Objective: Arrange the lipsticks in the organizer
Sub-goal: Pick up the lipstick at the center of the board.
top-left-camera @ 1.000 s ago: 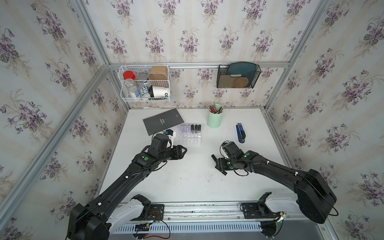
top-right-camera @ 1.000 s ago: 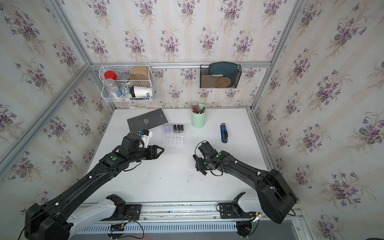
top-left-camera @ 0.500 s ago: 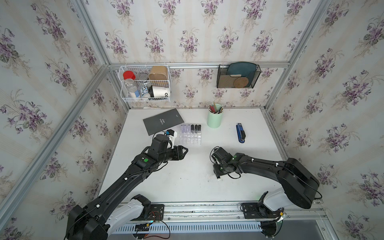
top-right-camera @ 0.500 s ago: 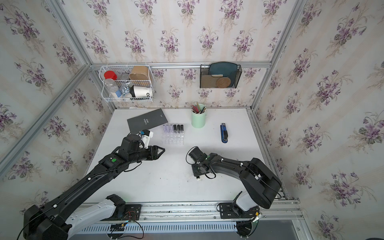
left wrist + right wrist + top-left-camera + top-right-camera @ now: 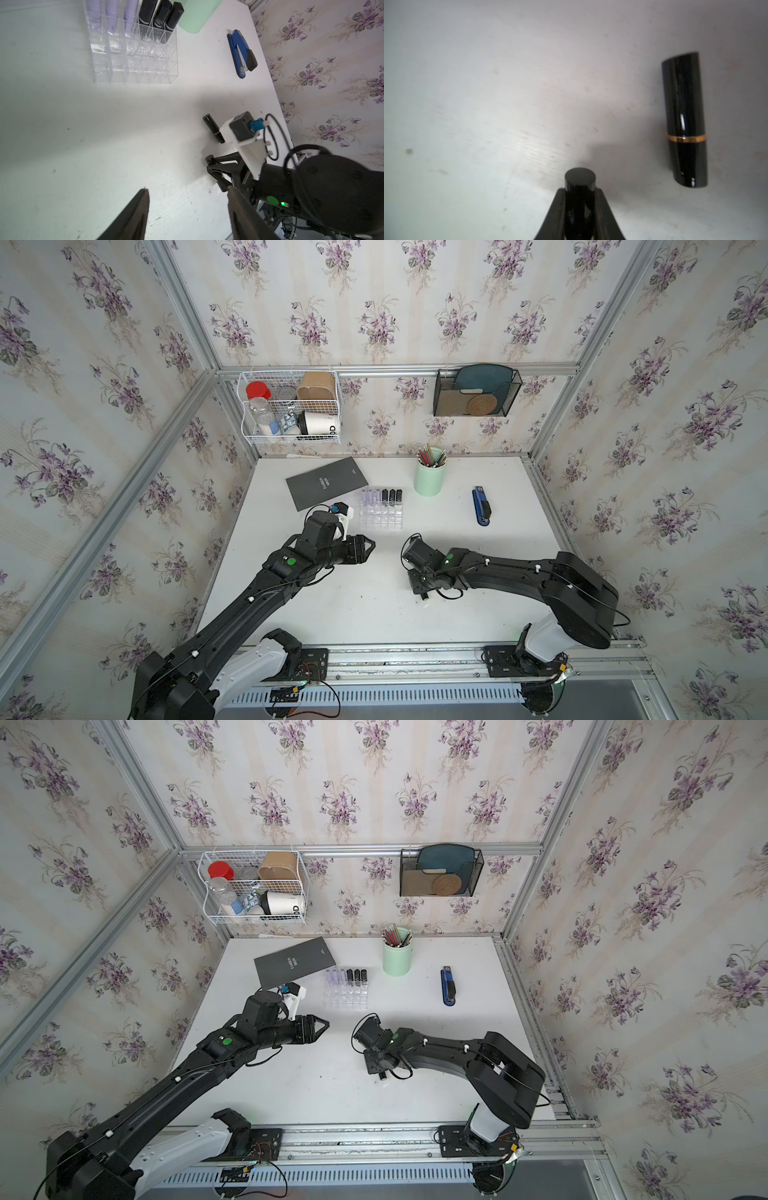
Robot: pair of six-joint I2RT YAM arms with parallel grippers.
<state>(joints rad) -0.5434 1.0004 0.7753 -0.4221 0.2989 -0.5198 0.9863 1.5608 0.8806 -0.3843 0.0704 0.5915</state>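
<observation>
The clear organizer (image 5: pixel 381 512) (image 5: pixel 133 52) stands on the white table (image 5: pixel 374 614). Its back row holds three lilac lipsticks (image 5: pixel 112 14) and three black lipsticks (image 5: pixel 160 18). My right gripper (image 5: pixel 580 190) is shut on another black lipstick (image 5: pixel 580 182), whose round end sticks out past the fingertips. One more black lipstick with a gold band (image 5: pixel 684 120) (image 5: pixel 213 127) lies flat on the table beside it. In both top views the right gripper (image 5: pixel 422 593) (image 5: pixel 381 1075) points down near the table's middle. My left gripper (image 5: pixel 187 190) (image 5: pixel 372 546) hovers open and empty, in front of the organizer.
A mint-green cup of pencils (image 5: pixel 430 477) and a blue stapler (image 5: pixel 481 506) stand right of the organizer. A dark booklet (image 5: pixel 326 483) lies to its left. A white wire basket (image 5: pixel 291 406) and a black mesh holder (image 5: pixel 476 393) hang on the back wall.
My right gripper has swung left and toward the table's front, and closed on a black lipstick. The left gripper has stayed in place, its jaws slightly wider.
</observation>
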